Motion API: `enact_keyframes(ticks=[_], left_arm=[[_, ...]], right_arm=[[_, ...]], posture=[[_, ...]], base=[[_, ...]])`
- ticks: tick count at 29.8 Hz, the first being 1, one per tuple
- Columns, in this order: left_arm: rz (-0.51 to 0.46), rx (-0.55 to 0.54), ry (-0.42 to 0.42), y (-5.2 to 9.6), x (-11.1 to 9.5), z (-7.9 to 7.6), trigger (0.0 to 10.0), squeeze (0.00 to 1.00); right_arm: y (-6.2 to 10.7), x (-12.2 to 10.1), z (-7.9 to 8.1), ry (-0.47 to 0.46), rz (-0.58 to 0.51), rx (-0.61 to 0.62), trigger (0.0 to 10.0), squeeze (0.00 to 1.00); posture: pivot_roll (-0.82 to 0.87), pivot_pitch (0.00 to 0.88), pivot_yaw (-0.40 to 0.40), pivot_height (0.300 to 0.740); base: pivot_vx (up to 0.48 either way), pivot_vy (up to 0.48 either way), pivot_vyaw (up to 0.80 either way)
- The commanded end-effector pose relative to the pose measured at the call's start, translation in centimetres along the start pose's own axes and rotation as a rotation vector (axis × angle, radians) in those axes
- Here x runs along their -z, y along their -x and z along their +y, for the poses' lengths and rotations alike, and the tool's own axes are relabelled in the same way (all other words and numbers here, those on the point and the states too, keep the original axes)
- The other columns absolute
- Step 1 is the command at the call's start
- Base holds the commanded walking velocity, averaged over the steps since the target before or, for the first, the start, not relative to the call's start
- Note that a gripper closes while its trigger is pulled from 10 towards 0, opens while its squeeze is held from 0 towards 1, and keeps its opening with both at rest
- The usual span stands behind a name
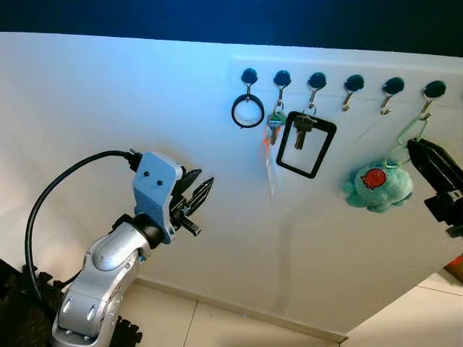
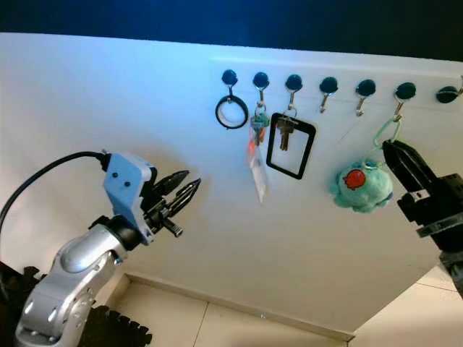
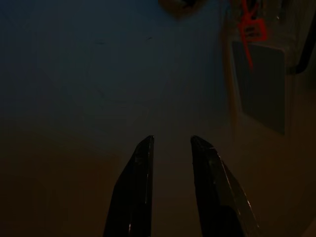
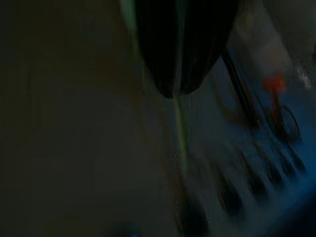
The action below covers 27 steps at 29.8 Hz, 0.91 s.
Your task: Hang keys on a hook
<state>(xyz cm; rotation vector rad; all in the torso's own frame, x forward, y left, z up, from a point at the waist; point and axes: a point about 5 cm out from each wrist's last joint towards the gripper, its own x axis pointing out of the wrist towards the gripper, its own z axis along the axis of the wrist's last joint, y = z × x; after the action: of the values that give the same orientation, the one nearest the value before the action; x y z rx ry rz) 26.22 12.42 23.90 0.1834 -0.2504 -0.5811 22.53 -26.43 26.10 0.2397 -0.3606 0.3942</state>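
Observation:
A teal plush keychain (image 1: 376,186) hangs by a green loop (image 1: 405,134) from the sixth hook (image 1: 432,91) of a row of black-knobbed hooks on the white wall. My right gripper (image 1: 414,144) is shut on the lower part of that green loop, just above the plush. In the right wrist view the closed fingertips (image 4: 173,91) pinch a green strand (image 4: 181,128). My left gripper (image 1: 201,189) is held up at the lower left, open and holding nothing, well away from the hooks; its fingers (image 3: 143,168) point at bare wall.
A black ring (image 1: 247,110) hangs on the first hook, keys with a red tag (image 1: 273,130) on the second, a key in a black rectangular frame (image 1: 307,143) on the third. Two hooks (image 1: 353,85) between those and the plush are bare. Tiled floor (image 1: 188,318) lies below.

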Motion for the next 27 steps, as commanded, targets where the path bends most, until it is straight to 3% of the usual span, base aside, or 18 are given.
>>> enact_keyframes(ticks=[1, 2, 6, 7, 8, 11, 14, 17, 19, 21, 23, 27], left_arm=[[0.009, 0.008, 0.006, 0.1, 0.2, -0.2, 10.0, 0.00], [0.010, 0.009, 0.006, 0.1, 0.2, -0.2, 10.0, 0.00], [0.011, 0.010, 0.007, 0.1, 0.3, -0.2, 10.0, 0.00], [0.011, 0.010, 0.008, 0.1, 0.3, -0.2, 10.0, 0.00], [0.014, 0.007, 0.013, 0.1, 0.5, -0.4, 10.0, 0.00], [0.016, 0.004, 0.016, 0.1, 0.6, -0.4, 10.0, 0.00], [0.042, -0.025, 0.028, 0.4, 1.4, -0.6, 10.0, 0.00], [0.042, -0.025, 0.028, 0.4, 1.4, -0.6, 10.0, 0.00], [0.096, -0.068, 0.033, 0.9, 2.9, -0.6, 10.0, 0.00], [0.096, -0.068, 0.033, 0.9, 2.9, -0.6, 10.0, 0.00], [0.155, -0.114, 0.046, 1.5, 4.6, -0.8, 10.0, 0.00], [0.224, -0.184, 0.038, 2.0, 6.6, -0.8, 10.0, 0.00]], right_arm=[[0.0, 0.3, 0.3, -0.009, 0.016, -0.008, 10.0, 1.00], [0.1, 0.3, 0.4, -0.015, 0.015, -0.014, 10.0, 0.00], [0.2, 0.9, 0.4, -0.021, 0.031, -0.012, 10.0, 0.00], [0.4, 1.6, 0.5, -0.010, 0.061, -0.006, 10.0, 0.00], [1.0, 4.3, 1.1, -0.004, 0.174, -0.005, 10.0, 0.00], [1.5, 5.9, 1.4, -0.004, 0.236, -0.003, 10.0, 0.00], [4.7, 13.3, 2.3, 0.054, 0.518, 0.022, 10.0, 0.00], [4.7, 13.3, 2.3, 0.054, 0.518, 0.022, 10.0, 0.00], [8.1, 18.6, 2.8, 0.120, 0.709, 0.077, 10.0, 0.00], [8.1, 18.6, 2.8, 0.120, 0.709, 0.077, 10.0, 0.00], [11.0, 22.4, 3.3, 0.196, 0.827, 0.161, 10.0, 0.00], [12.5, 24.8, 3.5, 0.230, 0.876, 0.254, 10.0, 0.00]], posture=[[0.00, 0.189, 0.078, 0.740], [0.00, 0.189, 0.078, 0.740], [0.00, 0.189, 0.078, 0.740], [0.00, 0.189, 0.078, 0.740], [0.00, 0.189, 0.078, 0.740], [0.00, 0.191, 0.062, 0.740], [0.00, 0.193, 0.057, 0.740], [0.00, 0.193, 0.057, 0.740], [0.00, 0.192, 0.054, 0.740], [0.00, 0.192, 0.054, 0.740], [0.01, 0.181, 0.043, 0.740], [0.01, 0.169, 0.036, 0.740]], base=[[0.000, 0.000, 0.00], [0.000, 0.000, 0.00], [0.000, 0.000, 0.00], [0.000, 0.000, 0.00], [0.000, 0.000, 0.00], [0.000, 0.000, 0.00], [0.000, 0.000, 0.00], [0.000, 0.000, 0.00], [0.000, 0.000, 0.00], [0.000, 0.000, 0.00], [0.000, 0.000, 0.00], [0.000, 0.000, 0.00]])
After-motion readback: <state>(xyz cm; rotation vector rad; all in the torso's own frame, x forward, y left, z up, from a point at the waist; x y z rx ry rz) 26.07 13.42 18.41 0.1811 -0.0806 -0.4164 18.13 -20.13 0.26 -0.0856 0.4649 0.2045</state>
